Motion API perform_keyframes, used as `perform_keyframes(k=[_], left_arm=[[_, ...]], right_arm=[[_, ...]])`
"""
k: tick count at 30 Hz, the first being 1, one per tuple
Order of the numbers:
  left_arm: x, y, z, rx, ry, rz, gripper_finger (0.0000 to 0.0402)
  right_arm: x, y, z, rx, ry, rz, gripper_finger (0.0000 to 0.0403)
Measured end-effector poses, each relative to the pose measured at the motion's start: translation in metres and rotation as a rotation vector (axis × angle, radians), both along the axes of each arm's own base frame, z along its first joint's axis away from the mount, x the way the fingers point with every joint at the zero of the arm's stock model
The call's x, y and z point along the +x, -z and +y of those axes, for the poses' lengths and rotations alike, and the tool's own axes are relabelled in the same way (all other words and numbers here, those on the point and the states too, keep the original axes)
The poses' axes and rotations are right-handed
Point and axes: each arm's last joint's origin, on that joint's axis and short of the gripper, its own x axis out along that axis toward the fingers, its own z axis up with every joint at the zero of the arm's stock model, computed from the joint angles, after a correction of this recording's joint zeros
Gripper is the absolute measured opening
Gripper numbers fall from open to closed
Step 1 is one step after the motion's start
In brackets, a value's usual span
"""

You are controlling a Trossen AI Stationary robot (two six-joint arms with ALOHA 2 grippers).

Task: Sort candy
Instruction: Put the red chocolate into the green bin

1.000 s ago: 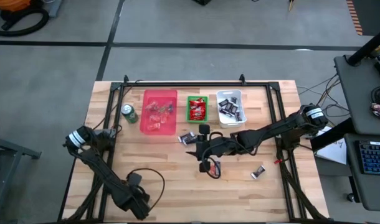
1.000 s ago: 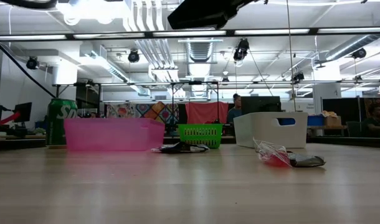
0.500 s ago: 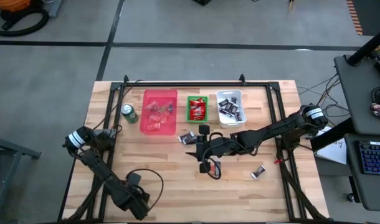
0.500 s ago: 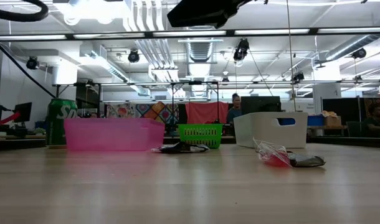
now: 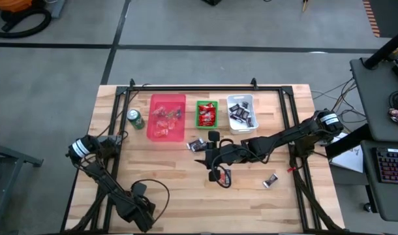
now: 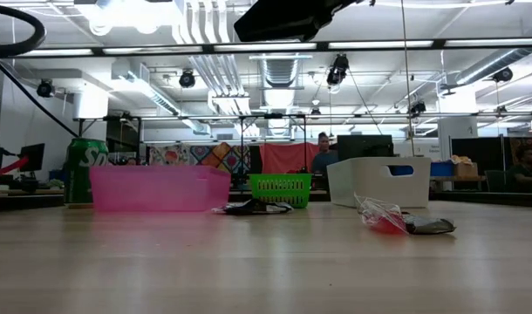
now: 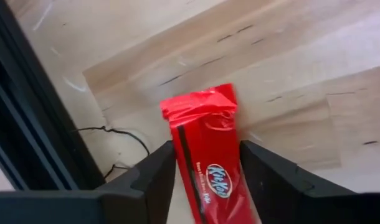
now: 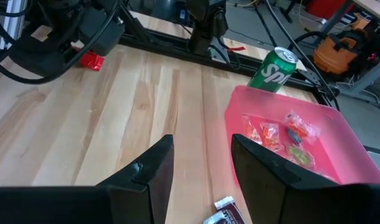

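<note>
My left gripper (image 7: 205, 168) is part open around a red KitKat bar (image 7: 205, 149) on the table's near left part. It also shows in the right wrist view (image 8: 84, 53), with the bar's red end (image 8: 90, 60) sticking out. My right gripper (image 5: 209, 155) is open and empty over the table's middle. Dark-wrapped sweets (image 5: 196, 144) lie flat on the wood beside it. A red sweet (image 5: 223, 176) and a silver one (image 5: 271, 179) lie nearer the front. The pink bin (image 5: 168, 117), green basket (image 5: 206, 113) and white bin (image 5: 241, 113) hold sorted candy. My left gripper straddles the KitKat bar's two long edges (image 7: 177, 155) with its two fingers. The fingers lie along the bar. The bar's crimped free end (image 7: 199, 102) sticks out past the fingertips, on the wood below.
A green drink can (image 5: 135, 119) stands left of the pink bin. Black frame rails (image 5: 205, 88) run along the table's far edge and down both sides. Bare wood lies along the near edge (image 5: 205, 209). A person (image 6: 323, 150) shows in the room behind.
My left arm has shifted a little with the bar not yet held; its cable loop hangs lower in the low view. The person in the room behind has moved to the left.
</note>
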Motion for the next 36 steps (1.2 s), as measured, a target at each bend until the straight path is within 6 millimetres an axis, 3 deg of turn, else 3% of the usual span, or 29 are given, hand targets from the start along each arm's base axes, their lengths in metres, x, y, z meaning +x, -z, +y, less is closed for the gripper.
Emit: perform_keyframes(k=[7, 13, 19, 24, 30, 36], left_arm=[[0.002, -0.011, -0.008, 0.023, 0.035, -0.078, 0.0081], [0.014, -0.032, -0.016, 0.073, 0.124, -0.285, 0.0026], [0.038, -0.071, -0.022, 0.199, 0.357, -0.604, 0.0017], [0.061, -0.114, -0.019, 0.404, 0.625, -0.810, 0.0017], [0.083, -0.150, -0.017, 0.628, 0.961, -0.861, 0.0017], [0.098, -0.156, -0.002, 0.711, 1.166, -0.781, 0.0003]], right_arm=[[0.000, 0.001, 0.000, -0.002, 0.001, 0.011, 0.0155], [-0.003, 0.005, -0.001, -0.008, 0.005, 0.067, 0.0155], [-0.010, 0.002, -0.002, 0.008, 0.008, 0.098, 0.0155], [-0.012, -0.003, 0.001, 0.065, -0.123, 0.105, 0.0155], [-0.013, -0.005, 0.006, 0.122, -0.272, 0.106, 0.0155], [-0.014, -0.004, 0.008, 0.123, -0.280, 0.114, 0.0155]])
